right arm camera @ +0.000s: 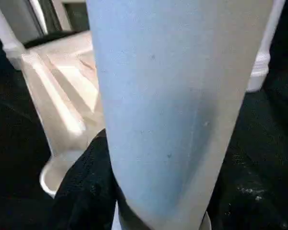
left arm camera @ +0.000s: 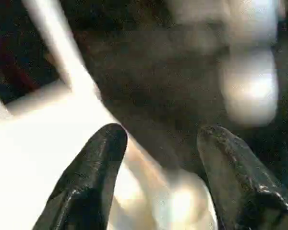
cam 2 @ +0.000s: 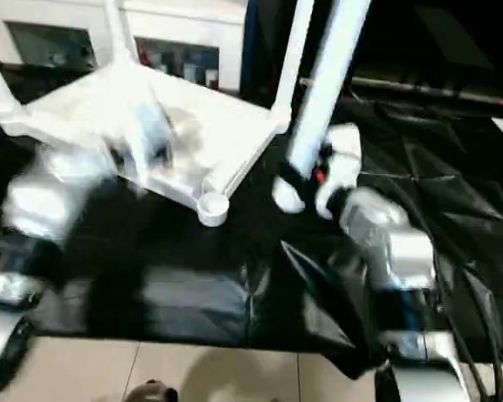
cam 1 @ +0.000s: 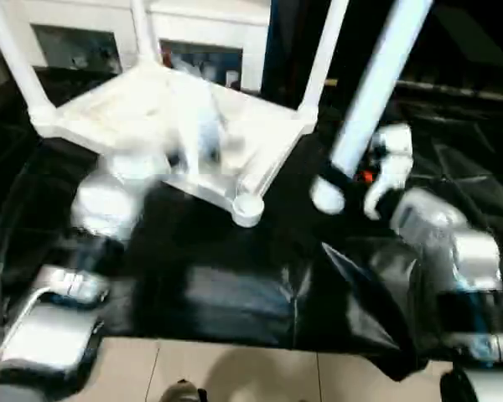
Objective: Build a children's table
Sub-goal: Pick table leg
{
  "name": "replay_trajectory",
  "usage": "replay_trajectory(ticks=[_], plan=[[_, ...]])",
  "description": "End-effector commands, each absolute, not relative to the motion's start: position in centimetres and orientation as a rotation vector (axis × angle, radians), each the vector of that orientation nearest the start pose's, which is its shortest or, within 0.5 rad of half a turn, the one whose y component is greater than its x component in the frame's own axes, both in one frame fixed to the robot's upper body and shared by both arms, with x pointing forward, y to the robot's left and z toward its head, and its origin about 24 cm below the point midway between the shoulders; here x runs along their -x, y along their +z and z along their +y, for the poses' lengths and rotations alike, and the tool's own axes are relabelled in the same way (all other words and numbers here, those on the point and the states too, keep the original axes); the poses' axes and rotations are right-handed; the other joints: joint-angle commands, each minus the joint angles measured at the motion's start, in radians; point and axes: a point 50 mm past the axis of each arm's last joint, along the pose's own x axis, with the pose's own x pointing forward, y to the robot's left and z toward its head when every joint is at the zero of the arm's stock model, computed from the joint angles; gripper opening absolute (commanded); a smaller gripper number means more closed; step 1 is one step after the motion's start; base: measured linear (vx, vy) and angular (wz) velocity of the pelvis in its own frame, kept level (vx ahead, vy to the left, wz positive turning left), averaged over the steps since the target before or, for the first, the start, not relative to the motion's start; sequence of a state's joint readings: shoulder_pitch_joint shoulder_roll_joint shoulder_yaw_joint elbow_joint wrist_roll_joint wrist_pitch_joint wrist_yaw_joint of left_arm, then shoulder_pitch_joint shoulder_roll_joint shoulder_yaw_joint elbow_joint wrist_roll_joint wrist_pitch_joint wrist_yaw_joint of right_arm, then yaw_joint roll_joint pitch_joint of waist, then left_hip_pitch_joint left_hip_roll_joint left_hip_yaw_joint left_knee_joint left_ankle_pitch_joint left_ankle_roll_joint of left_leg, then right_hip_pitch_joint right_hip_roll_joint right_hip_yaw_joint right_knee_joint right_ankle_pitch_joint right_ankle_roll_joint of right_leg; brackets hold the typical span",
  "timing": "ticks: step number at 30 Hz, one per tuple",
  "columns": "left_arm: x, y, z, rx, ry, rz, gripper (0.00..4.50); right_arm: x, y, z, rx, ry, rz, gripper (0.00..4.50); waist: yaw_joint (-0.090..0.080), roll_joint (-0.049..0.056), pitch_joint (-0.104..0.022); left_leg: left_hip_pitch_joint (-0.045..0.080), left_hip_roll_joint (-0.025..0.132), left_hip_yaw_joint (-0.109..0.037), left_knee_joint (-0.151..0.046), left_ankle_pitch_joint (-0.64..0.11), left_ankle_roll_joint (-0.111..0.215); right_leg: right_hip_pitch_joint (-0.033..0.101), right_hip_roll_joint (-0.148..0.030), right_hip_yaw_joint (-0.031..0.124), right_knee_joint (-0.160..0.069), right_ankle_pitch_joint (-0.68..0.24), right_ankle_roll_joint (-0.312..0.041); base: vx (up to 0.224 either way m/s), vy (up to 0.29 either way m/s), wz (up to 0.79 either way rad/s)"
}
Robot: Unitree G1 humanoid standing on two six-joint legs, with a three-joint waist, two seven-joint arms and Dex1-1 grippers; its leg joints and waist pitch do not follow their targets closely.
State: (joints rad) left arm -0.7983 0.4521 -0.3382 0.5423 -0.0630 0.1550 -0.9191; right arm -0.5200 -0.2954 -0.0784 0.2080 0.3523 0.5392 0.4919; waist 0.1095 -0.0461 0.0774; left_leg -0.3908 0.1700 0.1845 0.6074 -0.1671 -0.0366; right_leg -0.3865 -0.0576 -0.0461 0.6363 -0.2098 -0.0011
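The tabletop (cam 1: 176,126) is seen lying upside down on a black sheet (cam 1: 235,293) spread over a work table, its raised rim facing up. Three legs are already seated in corner sockets and stand upright: one at the far left corner (cam 1: 17,63), one at the far corner (cam 1: 144,33) and one at the right corner (cam 1: 323,59). The near corner socket (cam 1: 247,209) is seen empty, so one leg is judged to be left.

That fourth leg (cam 1: 373,92) is held by the right gripper (cam 1: 352,186) near its lower end; the leg is tilted, its top leaning away to the right, and its base is just beside the tabletop, to the right of the empty socket and apart from it. In the right wrist view the leg (right arm camera: 177,105) is clamped between the black fingers (right arm camera: 84,191), with the open socket (right arm camera: 55,175) near.

The left gripper (left arm camera: 158,158) is seen with its fingers spread and nothing between them, poised over the tabletop's near edge.

A white glass-fronted cabinet (cam 1: 193,42) stands behind the tabletop. The black sheet is creased into folds near the right arm. The right-corner leg stands close to the held leg and could be struck as it is swung across to the socket; the left forearm (cam 1: 109,201) also lies near that socket.
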Motion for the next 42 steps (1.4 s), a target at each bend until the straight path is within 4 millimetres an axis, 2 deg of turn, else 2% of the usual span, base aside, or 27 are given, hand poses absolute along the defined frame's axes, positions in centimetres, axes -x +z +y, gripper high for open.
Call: replay_trajectory(ticks=[1,2,4,5,9,11,13,14,17,18,20,25,28,29,33,34,36,39,42], plan=[[-36.0,12.4,13.5,-0.749,-1.117,0.295,2.88,-33.6,12.1,-17.0,-0.098,0.52,0.153,1.93,-0.004,0.01,-0.095,0.033,0.058,-0.024,-0.069,-0.051,-0.043,0.044,-0.088,0.047,-0.051,0.076,-0.19,0.0,0.0,0.0],[-36.3,11.8,13.8,-0.815,-1.108,0.333,2.88,-33.5,12.0,-17.0,-0.099,0.517,0.15,1.93,-0.004,0.008,-0.092,0.031,0.056,-0.021,-0.069,-0.057,-0.029,0.045,-0.088,0.049,-0.055,0.075,-0.198,0.0,0.0,0.0],[-36.7,11.6,13.8,-0.862,-1.086,0.336,2.88,-33.6,12.0,-16.9,-0.099,0.513,0.147,1.93,-0.004,0.007,-0.092,0.031,0.058,-0.021,-0.068,-0.078,-0.027,0.048,-0.095,0.05,-0.054,0.059,-0.213,0.0,0.0,0.0],[-37.7,11.2,13.7,-0.944,-1.021,0.332,2.88,-33.6,11.9,-16.8,-0.088,0.504,0.139,1.93,-0.005,0.007,-0.09,0.031,0.058,-0.02,-0.068,-0.094,-0.027,0.045,-0.094,0.05,-0.059,0.034,-0.219,0.0,0.0,0.0],[-38.4,10.5,13.8,-1.033,-0.975,0.365,2.88,-33.6,11.9,-16.8,-0.081,0.498,0.134,1.93,-0.003,0.004,-0.088,0.033,0.061,-0.023,-0.069,-0.123,-0.031,0.048,-0.099,0.05,-0.063,-0.014,-0.222,0.0,0.0,0.0],[-38.5,10.5,13.8,-1.036,-0.965,0.364,2.88,-33.5,11.9,-16.7,-0.078,0.498,0.134,1.93,-0.004,0.004,-0.088,0.032,0.062,-0.023,-0.069,-0.126,-0.03,0.048,-0.099,0.051,-0.063,-0.021,-0.225,0.0,0.0,0.0],[-38.9,10.5,13.8,-1.046,-0.941,0.361,2.88,-33.2,12.0,-16.8,-0.067,0.5,0.142,1.93,-0.006,-0.005,-0.089,0.033,0.06,-0.02,-0.067,-0.112,-0.018,0.049,-0.098,0.051,-0.062,-0.004,-0.231,0.0,0.0,0.0],[-38.9,10.5,13.8,-1.046,-0.941,0.361,2.88,-33.2,12.0,-16.8,-0.067,0.5,0.142,1.93,-0.005,-0.002,-0.09,0.033,0.062,-0.022,-0.066,-0.104,-0.008,0.049,-0.1,0.051,-0.06,0.006,-0.237,0.0,0.0,0.0],[-38.9,9.5,14.2,-1.107,-0.943,0.422,2.88,-32.8,11.8,-16.9,-0.049,0.519,0.166,1.93,-0.01,-0.011,-0.088,0.032,0.061,-0.02,-0.065,-0.095,0.014,0.048,-0.099,0.051,-0.063,-0.005,-0.239,0.0,0.0,0.0],[-38.9,9.5,14.2,-1.107,-0.943,0.422,2.88,-32.8,11.8,-16.9,-0.049,0.519,0.166,1.93,-0.01,-0.01,-0.087,0.032,0.06,-0.019,-0.065,-0.098,0.017,0.047,-0.098,0.051,-0.067,-0.017,-0.236,0.0,0.0,0.0],[-38.9,9.1,14.2,-1.12,-0.935,0.433,2.88,-32.7,11.9,-16.9,-0.035,0.527,0.171,1.93,-0.013,-0.012,-0.087,0.033,0.062,-0.02,-0.065,-0.107,0.015,0.048,-0.101,0.051,-0.068,-0.045,-0.233,0.0,0.0,0.0],[-38.7,8.7,13.8,-1.114,-0.971,0.454,2.88,-32.8,12.2,-16.9,-0.031,0.532,0.169,1.93,-0.015,-0.013,-0.087,0.033,0.064,-0.02,-0.064,-0.117,0.018,0.046,-0.103,0.05,-0.069,-0.048,-0.247,0.0,0.0,0.0],[-38.2,8.0,13.7,-1.129,-1.06,0.524,2.88,-33.0,12.4,-16.8,-0.027,0.54,0.161,1.93,-0.016,-0.013,-0.087,0.031,0.063,-0.02,-0.064,-0.107,0.024,0.047,-0.102,0.05,-0.068,-0.032,-0.252,0.0,0.0,0.0],[-38.0,7.8,13.6,-1.121,-1.097,0.557,2.59,-33.0,12.5,-16.8,-0.026,0.542,0.157,1.93,-0.016,-0.01,-0.086,0.032,0.062,-0.02,-0.064,-0.107,0.025,0.046,-0.102,0.05,-0.069,-0.031,-0.255,0.0,0.0,0.0],[-37.6,7.8,13.6,-1.111,-1.19,0.641,2.45,-33.2,12.5,-16.9,-0.022,0.538,0.151,1.93,-0.015,-0.01,-0.086,0.033,0.063,-0.02,-0.065,-0.105,0.026,0.047,-0.104,0.05,-0.067,-0.013,-0.269,0.0,0.0,0.0],[-37.5,7.8,13.7,-1.114,-1.214,0.662,2.17,-33.3,12.6,-16.9,-0.021,0.537,0.148,1.93,-0.015,-0.009,-0.086,0.033,0.063,-0.02,-0.065,-0.108,0.025,0.048,-0.104,0.05,-0.067,-0.013,-0.272,0.0,0.0,0.0],[-37.5,8.2,13.4,-1.139,-1.255,0.669,2.1,-33.6,12.7,-17.1,-0.014,0.53,0.139,1.93,-0.013,-0.004,-0.085,0.034,0.063,-0.021,-0.066,-0.126,0.016,0.048,-0.105,0.05,-0.068,-0.027,-0.277,0.0,0.0,0.0],[-37.5,8.5,13.4,-1.15,-1.263,0.677,1.81,-33.7,12.6,-17.2,-0.008,0.526,0.137,1.93,-0.012,-0.005,-0.083,0.036,0.065,-0.02,-0.067,-0.146,0.011,0.048,-0.107,0.051,-0.07,-0.04,-0.282,0.0,0.0,0.0],[-37.3,8.6,13.9,-1.192,-1.304,0.762,1.63,-34.0,12.5,-17.2,-0.001,0.52,0.133,1.93,-0.01,0.006,-0.085,0.036,0.065,-0.023,-0.068,-0.146,0.006,0.049,-0.107,0.051,-0.069,-0.023,-0.285,0.0,0.0,0.0]])
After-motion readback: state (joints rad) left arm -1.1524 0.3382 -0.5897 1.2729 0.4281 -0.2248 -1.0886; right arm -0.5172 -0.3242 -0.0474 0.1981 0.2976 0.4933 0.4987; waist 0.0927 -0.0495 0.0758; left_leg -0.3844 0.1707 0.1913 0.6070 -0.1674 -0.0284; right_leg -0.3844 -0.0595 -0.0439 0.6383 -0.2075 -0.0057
